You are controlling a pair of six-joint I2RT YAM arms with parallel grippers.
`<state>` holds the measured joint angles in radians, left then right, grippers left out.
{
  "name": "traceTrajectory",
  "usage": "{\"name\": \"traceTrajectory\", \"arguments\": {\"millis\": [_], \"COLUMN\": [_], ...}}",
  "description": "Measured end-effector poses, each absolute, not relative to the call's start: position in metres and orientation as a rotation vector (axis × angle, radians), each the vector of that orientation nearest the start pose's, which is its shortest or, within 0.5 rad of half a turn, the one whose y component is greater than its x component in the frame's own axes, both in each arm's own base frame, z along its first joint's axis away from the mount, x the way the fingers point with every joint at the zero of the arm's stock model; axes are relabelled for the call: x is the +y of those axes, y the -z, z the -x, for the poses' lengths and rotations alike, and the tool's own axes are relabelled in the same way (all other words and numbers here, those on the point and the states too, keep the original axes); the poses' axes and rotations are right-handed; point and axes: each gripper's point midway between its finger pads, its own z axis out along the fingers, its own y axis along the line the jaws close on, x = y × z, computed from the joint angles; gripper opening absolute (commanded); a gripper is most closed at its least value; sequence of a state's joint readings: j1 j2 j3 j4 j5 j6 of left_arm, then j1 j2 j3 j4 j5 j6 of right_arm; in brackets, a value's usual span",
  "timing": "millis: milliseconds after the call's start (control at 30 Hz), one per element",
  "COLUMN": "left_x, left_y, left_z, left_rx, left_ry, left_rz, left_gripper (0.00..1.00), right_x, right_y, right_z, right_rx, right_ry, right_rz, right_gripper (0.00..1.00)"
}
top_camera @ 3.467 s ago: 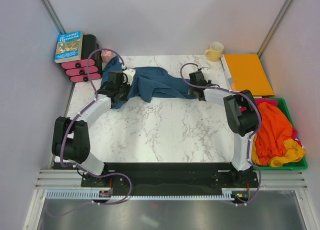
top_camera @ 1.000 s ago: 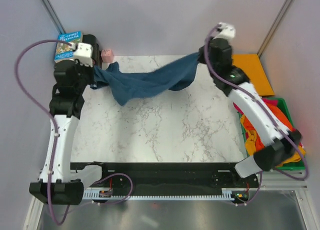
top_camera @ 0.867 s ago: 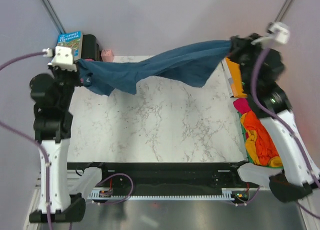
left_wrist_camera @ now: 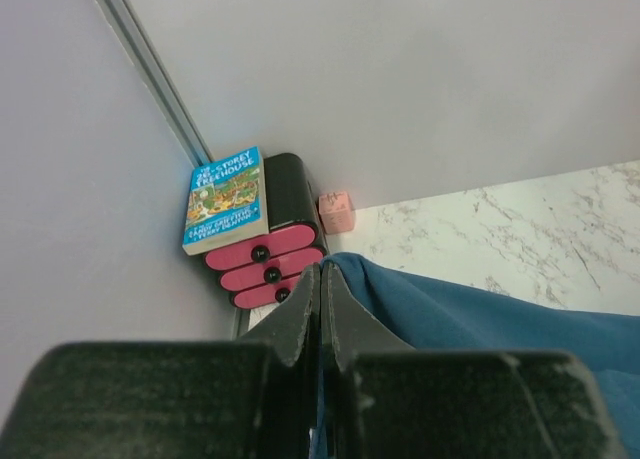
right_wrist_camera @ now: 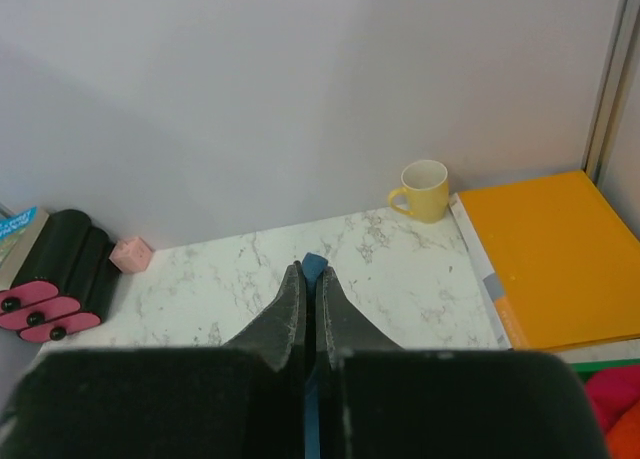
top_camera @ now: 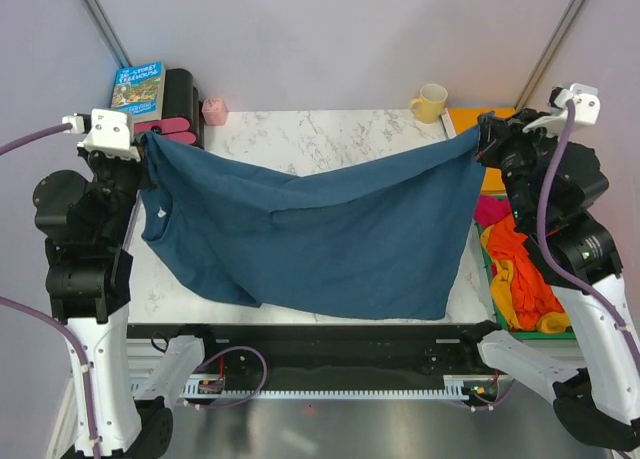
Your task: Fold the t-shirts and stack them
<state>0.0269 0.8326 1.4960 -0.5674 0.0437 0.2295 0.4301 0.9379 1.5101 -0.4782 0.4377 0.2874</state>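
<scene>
Blue t-shirt (top_camera: pixel 320 234) held up, spread between both arms above the marble surface (top_camera: pixel 330 129).
The left gripper (left_wrist_camera: pixel 320 275) is clamped on one top corner and the right gripper (right_wrist_camera: pixel 310 271) is pinched on the other. The cloth sags between them, and a pile of orange clothes (top_camera: pixel 515 269) lies at the right.

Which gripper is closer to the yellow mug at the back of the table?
Right. The right gripper, shut on the blue t-shirt, hangs just right of the yellow mug; the left gripper is across the table, near the book.
</scene>
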Motion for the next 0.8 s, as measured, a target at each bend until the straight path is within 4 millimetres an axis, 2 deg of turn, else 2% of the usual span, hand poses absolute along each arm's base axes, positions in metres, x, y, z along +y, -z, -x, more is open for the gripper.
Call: {"name": "traceTrajectory", "arguments": {"millis": [100, 200, 267, 400, 533, 667, 767, 800], "left_x": [0.008, 0.008, 0.008, 0.008, 0.010, 0.011, 0.012, 0.013], "left_y": [-0.478, -0.447, -0.419, -0.340, -0.276, -0.242, -0.225, -0.221], "left_z": [-0.261, -0.275, -0.286, -0.315, -0.351, -0.393, -0.422, -0.429], "left_rx": [1.497, 1.553, 1.604, 1.764, 1.910, 1.977, 2.013, 2.017], "left_ry": [-0.171, -0.161, -0.154, -0.137, -0.120, -0.102, -0.095, -0.094], "left_rz": [-0.190, -0.200, -0.205, -0.219, -0.229, -0.217, -0.207, -0.206], "left_gripper": [0.02, 0.02, 0.02, 0.02, 0.02, 0.02, 0.02, 0.15], "right_x": [0.065, 0.071, 0.074, 0.082, 0.087, 0.094, 0.100, 0.101], "right_y": [-0.475, -0.446, -0.421, -0.362, -0.323, -0.295, -0.273, -0.266], "right_z": [-0.289, -0.298, -0.305, -0.322, -0.347, -0.380, -0.401, -0.405], "right_rx": [1.509, 1.564, 1.611, 1.722, 1.792, 1.824, 1.854, 1.863], "right_ry": [-0.252, -0.240, -0.224, -0.182, -0.121, -0.057, -0.019, -0.011], "right_rz": [-0.234, -0.223, -0.219, -0.214, -0.233, -0.263, -0.268, -0.267], "right_gripper": [0.00, 0.00, 0.00, 0.00, 0.00, 0.00, 0.00, 0.00]}}
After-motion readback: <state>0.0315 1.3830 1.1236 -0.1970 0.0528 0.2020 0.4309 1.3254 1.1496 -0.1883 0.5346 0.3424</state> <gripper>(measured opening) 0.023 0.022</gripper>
